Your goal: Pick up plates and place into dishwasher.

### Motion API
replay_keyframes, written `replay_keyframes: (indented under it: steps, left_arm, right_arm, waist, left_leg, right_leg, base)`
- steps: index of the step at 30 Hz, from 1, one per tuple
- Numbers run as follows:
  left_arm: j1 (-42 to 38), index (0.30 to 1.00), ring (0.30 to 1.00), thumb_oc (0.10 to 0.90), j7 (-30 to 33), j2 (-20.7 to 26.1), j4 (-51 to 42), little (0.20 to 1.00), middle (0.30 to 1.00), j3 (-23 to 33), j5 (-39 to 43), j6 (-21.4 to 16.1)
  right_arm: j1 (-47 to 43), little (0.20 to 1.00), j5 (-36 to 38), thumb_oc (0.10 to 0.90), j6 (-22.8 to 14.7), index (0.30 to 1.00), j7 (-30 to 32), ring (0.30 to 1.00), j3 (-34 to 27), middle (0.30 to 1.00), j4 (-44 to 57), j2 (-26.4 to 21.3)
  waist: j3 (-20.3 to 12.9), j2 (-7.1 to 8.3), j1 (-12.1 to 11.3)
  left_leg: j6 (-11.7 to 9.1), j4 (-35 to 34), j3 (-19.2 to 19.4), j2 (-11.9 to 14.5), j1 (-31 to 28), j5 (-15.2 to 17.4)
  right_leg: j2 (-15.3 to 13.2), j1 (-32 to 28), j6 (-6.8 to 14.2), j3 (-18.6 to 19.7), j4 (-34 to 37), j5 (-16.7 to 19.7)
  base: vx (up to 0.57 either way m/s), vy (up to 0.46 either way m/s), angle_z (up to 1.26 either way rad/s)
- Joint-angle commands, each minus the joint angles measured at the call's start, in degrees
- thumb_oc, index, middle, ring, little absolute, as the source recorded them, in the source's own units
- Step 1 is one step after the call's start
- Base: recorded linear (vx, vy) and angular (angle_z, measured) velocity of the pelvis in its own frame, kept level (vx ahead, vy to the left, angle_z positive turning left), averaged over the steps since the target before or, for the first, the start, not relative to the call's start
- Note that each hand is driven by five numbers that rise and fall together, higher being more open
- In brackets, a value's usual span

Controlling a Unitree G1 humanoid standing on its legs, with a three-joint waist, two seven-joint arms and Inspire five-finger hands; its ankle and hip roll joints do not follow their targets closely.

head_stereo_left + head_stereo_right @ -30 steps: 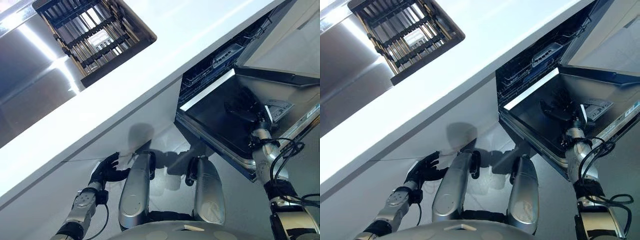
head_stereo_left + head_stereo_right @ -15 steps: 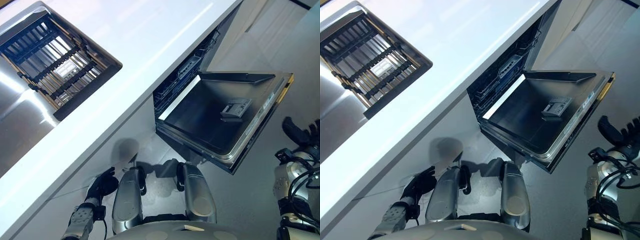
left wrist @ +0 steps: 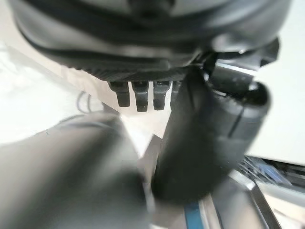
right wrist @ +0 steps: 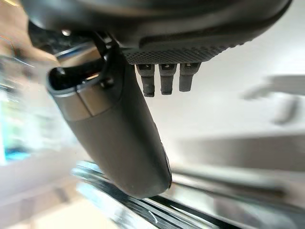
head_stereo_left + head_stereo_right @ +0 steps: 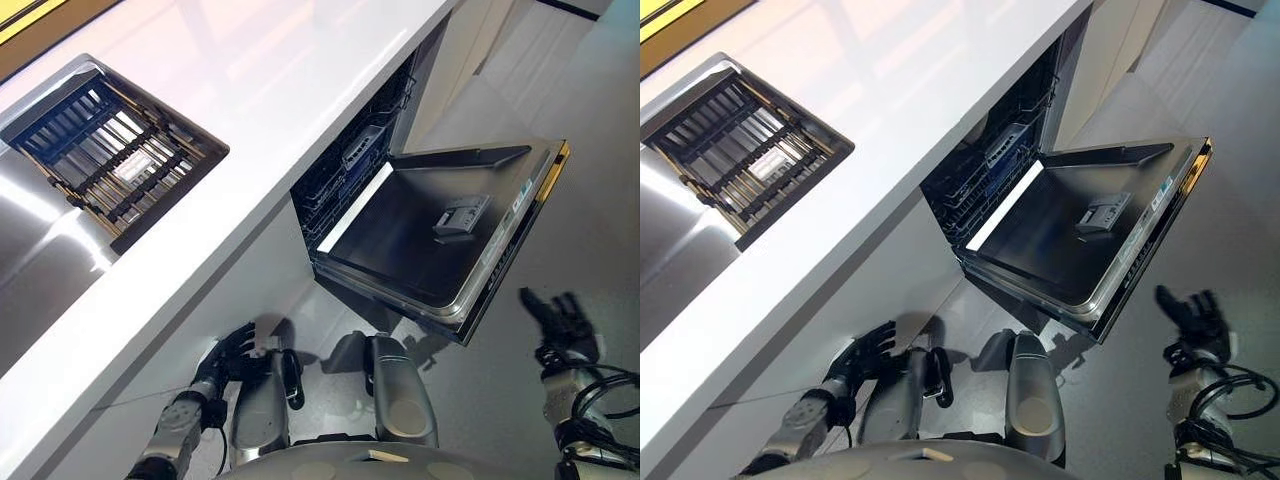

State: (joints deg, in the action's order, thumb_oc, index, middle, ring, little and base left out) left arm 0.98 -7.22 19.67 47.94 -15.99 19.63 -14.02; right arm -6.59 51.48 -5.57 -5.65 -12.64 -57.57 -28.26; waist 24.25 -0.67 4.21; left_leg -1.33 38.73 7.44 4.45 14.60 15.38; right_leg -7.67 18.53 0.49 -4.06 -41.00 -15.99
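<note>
The dishwasher [image 5: 352, 168] stands open under the white counter [image 5: 280, 80], its steel door [image 5: 420, 235] folded down flat and a wire rack [image 5: 990, 170] showing inside. My right hand [image 5: 560, 318] hangs open past the door's outer edge, lower than the door and apart from it, holding nothing; its thumb [image 4: 119, 133] stands out from straight fingers [image 4: 162, 78]. Low against the cabinet front below the counter, my left hand [image 5: 236, 346] is open with relaxed fingers, and its thumb [image 3: 205, 138] is free of anything.
A dark slatted drying rack [image 5: 110, 150] sits in the steel sink [image 5: 40, 240] at the counter's left. The lowered door juts out over the grey floor [image 5: 600, 180]. A detergent compartment [image 5: 460, 215] is on the door's inner face.
The camera has swung, showing more counter and floor. My right hand has come off the door's inner face and now hangs beyond its outer edge. The left hand stays low by the cabinet.
</note>
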Motion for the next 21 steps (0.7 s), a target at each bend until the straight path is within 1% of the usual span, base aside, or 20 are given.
replay_keyframes:
  steps: [1,3,6,7,10,11,12,14,15,19,20,21]
  left_arm:
    - [-0.5,0.900,0.900,0.800,0.0,2.0,-5.3,0.900,0.900,-0.2,-1.6,-4.7]
    - [-0.5,0.900,0.900,0.800,0.0,2.2,-5.7,0.900,0.900,-0.7,-1.9,-4.2]
    - [-0.2,0.900,0.900,0.800,0.1,2.4,-6.3,0.900,0.900,-1.3,-2.3,-3.6]
    - [-0.3,0.900,0.900,0.800,0.2,2.6,-6.8,0.900,0.900,-1.5,-2.1,-3.2]
    - [0.0,0.900,0.900,0.800,0.1,3.1,-7.4,0.900,0.900,-1.3,-2.1,-2.7]
    - [0.2,0.900,0.900,0.800,0.1,3.3,-7.4,0.900,0.900,-1.1,-2.0,-2.7]
    - [0.3,0.900,0.900,0.800,0.0,3.4,-7.4,0.900,0.900,-0.8,-2.0,-2.7]
    - [0.4,0.900,0.900,0.800,-0.5,3.7,-7.2,0.900,0.900,-0.3,-2.0,-2.5]
    - [0.5,0.900,0.900,0.800,-0.9,4.2,-7.2,0.900,0.900,-0.1,-2.0,-2.3]
    - [0.5,0.900,0.900,0.800,-1.6,4.6,-7.6,0.900,0.900,-1.1,-2.3,-1.5]
    - [0.4,0.900,0.900,0.800,-1.7,4.7,-7.6,0.900,0.900,-1.4,-2.4,-1.5]
    - [0.4,0.900,0.900,0.800,-1.8,4.7,-7.4,0.900,0.900,-1.8,-2.5,-1.5]
  right_arm:
    - [-5.2,0.900,1.8,0.800,1.2,0.900,-9.1,0.900,1.8,0.900,-1.8,-3.1]
    - [-6.8,0.900,1.7,0.800,3.6,0.900,-13.6,0.900,3.4,0.900,-1.6,-2.6]
    - [-9.2,0.900,1.3,0.800,8.2,0.900,-22.1,0.900,7.6,0.900,2.2,-1.3]
    - [-9.5,0.900,0.2,0.800,8.5,0.900,-24.2,0.900,9.2,0.900,3.9,-0.8]
    - [-10.6,0.900,1.4,0.800,10.8,0.900,-28.3,0.900,11.3,0.900,8.2,-1.0]
    - [-11.1,0.900,2.3,0.800,11.3,0.900,-31.3,0.900,11.9,0.900,10.3,-1.1]
    - [-11.5,0.900,4.0,0.800,11.7,0.900,-32.8,0.900,12.8,0.900,12.9,-1.0]
    - [-12.5,0.900,8.1,0.800,13.8,0.900,-35.7,0.900,13.6,0.900,19.1,-0.8]
    - [-13.1,0.900,12.1,0.800,13.9,0.900,-38.9,0.900,14.2,0.900,23.2,-0.7]
    - [-16.2,0.900,22.2,0.800,17.3,0.900,-44.0,0.900,12.4,0.900,29.9,1.3]
    - [-17.0,0.900,23.9,0.800,18.2,0.900,-43.9,0.900,11.9,0.900,30.7,1.5]
    - [-18.6,0.900,27.2,0.800,19.4,0.900,-44.5,0.900,11.0,0.900,31.7,1.8]
  waist:
    - [-2.0,-0.45,-2.2]
    - [-2.0,-0.67,-2.8]
    - [-1.9,-0.89,-3.6]
    - [-1.8,-0.90,-3.8]
    - [-1.8,-0.71,-4.1]
    - [-1.8,-0.60,-4.2]
    - [-1.9,-0.47,-4.3]
    - [-2.0,-0.12,-4.4]
    - [-2.1,0.12,-4.6]
    - [-2.6,0.38,-5.6]
    - [-2.6,0.39,-5.8]
    - [-2.8,0.38,-6.2]
  left_leg:
    - [5.2,2.5,-0.9,-3.6,-0.2,2.9]
    - [5.2,2.6,-1.1,-3.8,-0.3,3.0]
    - [5.1,2.3,-1.5,-4.0,-0.6,2.6]
    - [5.1,2.3,-1.6,-4.0,-0.7,2.6]
    - [5.1,2.3,-1.7,-3.8,-0.8,2.6]
    - [5.1,2.3,-1.7,-3.8,-0.9,2.6]
    - [5.1,2.3,-1.8,-3.7,-0.9,2.6]
    - [5.0,2.6,-2.0,-3.6,-0.9,2.7]
    - [4.9,2.6,-2.1,-3.4,-0.9,2.6]
    - [4.8,3.4,-2.8,-3.5,-0.6,2.9]
    - [4.7,3.5,-3.0,-3.5,-0.6,3.0]
    - [4.7,4.0,-3.2,-3.7,-0.4,3.2]
  right_leg:
    - [-0.3,-4.5,-2.3,-3.8,0.5,2.4]
    - [-0.4,-4.6,-2.4,-4.1,0.3,2.4]
    - [-0.4,-4.8,-2.4,-4.3,-0.1,2.4]
    - [-0.5,-4.8,-2.3,-4.4,-0.2,2.4]
    - [-0.7,-4.9,-2.2,-4.6,-0.3,2.4]
    - [-0.7,-5.0,-2.2,-4.7,-0.4,2.3]
    - [-0.7,-5.0,-2.2,-4.8,-0.5,2.3]
    - [-0.7,-5.0,-2.1,-4.9,-0.8,2.2]
    - [-0.9,-5.0,-1.8,-5.1,-0.9,2.3]
    - [-1.1,-5.5,-1.4,-5.7,-0.9,2.3]
    - [-1.1,-5.6,-1.3,-5.9,-0.9,2.3]
    - [-1.2,-5.8,-1.2,-6.1,-1.0,2.2]
  base:
    - [0.02,-0.057,0.04]
    - [0.02,-0.039,0.06]
    - [0.02,-0.019,0.07]
    - [0.01,-0.020,-0.03]
    - [0.01,-0.018,-0.06]
    - [0.00,0.000,0.00]
    - [0.00,0.000,0.00]
    - [0.02,-0.020,-0.04]
    - [0.03,-0.048,-0.06]
    - [0.04,-0.046,0.03]
    - [0.04,-0.036,0.02]
    - [0.03,-0.026,-0.05]
